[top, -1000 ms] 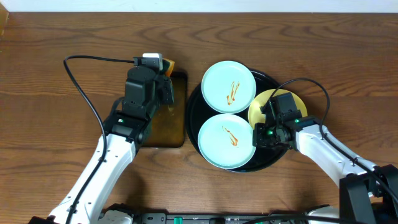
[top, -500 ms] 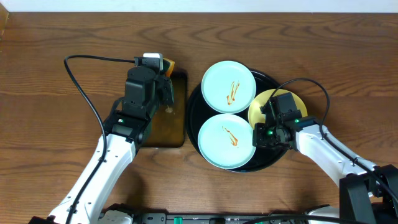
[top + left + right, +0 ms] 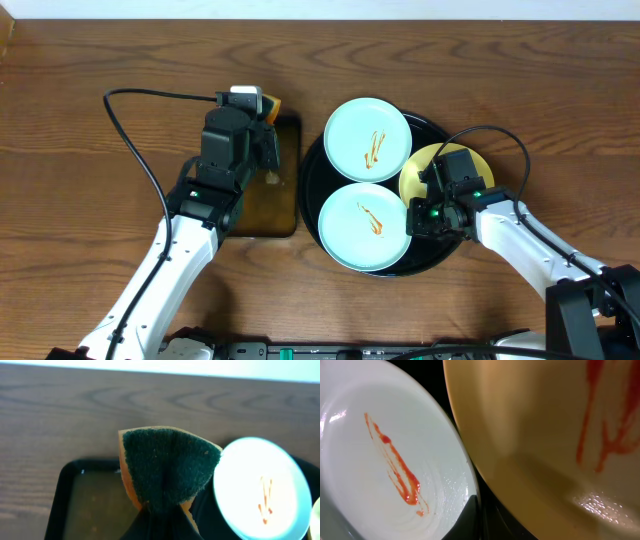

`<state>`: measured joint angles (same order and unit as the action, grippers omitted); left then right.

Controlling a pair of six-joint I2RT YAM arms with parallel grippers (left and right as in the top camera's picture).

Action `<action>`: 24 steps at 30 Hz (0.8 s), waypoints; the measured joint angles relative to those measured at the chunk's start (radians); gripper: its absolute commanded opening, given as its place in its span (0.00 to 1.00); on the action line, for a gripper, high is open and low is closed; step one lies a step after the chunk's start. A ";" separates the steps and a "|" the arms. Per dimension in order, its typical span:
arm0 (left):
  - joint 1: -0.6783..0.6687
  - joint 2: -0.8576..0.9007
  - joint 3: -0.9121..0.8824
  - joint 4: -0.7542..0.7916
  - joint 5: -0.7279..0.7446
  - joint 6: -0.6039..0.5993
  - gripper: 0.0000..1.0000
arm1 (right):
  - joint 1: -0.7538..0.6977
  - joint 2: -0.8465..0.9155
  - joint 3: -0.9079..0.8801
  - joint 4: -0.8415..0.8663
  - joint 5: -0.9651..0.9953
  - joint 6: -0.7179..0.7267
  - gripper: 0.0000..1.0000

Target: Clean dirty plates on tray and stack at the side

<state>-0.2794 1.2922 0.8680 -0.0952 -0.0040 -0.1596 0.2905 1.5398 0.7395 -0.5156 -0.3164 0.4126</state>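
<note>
The round black tray holds three plates. Two mint-blue plates carry orange sauce streaks. The yellow plate lies at the tray's right, partly under my right gripper. In the right wrist view, the streaked yellow plate fills the right side and the lower mint plate's rim sits in my jaws. My left gripper is shut on an orange sponge with a green scouring face. It holds the sponge above the pan, left of the upper mint plate.
A rectangular black pan of brownish water lies just left of the tray. A black cable loops over the table left of the left arm. Bare wooden tabletop surrounds the pan and tray.
</note>
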 measured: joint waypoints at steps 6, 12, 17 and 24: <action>0.000 0.058 0.004 -0.172 0.000 -0.050 0.07 | 0.000 0.000 0.000 0.000 0.000 0.000 0.01; 0.001 0.233 0.004 -0.270 0.022 -0.106 0.07 | 0.000 0.000 0.000 0.000 0.000 0.000 0.01; 0.001 0.263 0.004 -0.271 0.080 -0.123 0.07 | 0.000 0.000 0.000 0.000 0.000 0.000 0.01; 0.001 0.263 0.006 -0.269 0.191 -0.128 0.07 | 0.000 0.000 0.000 0.000 0.000 0.000 0.01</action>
<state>-0.2783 1.5551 0.8745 -0.3645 0.1871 -0.2874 0.2905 1.5398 0.7395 -0.5159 -0.3164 0.4126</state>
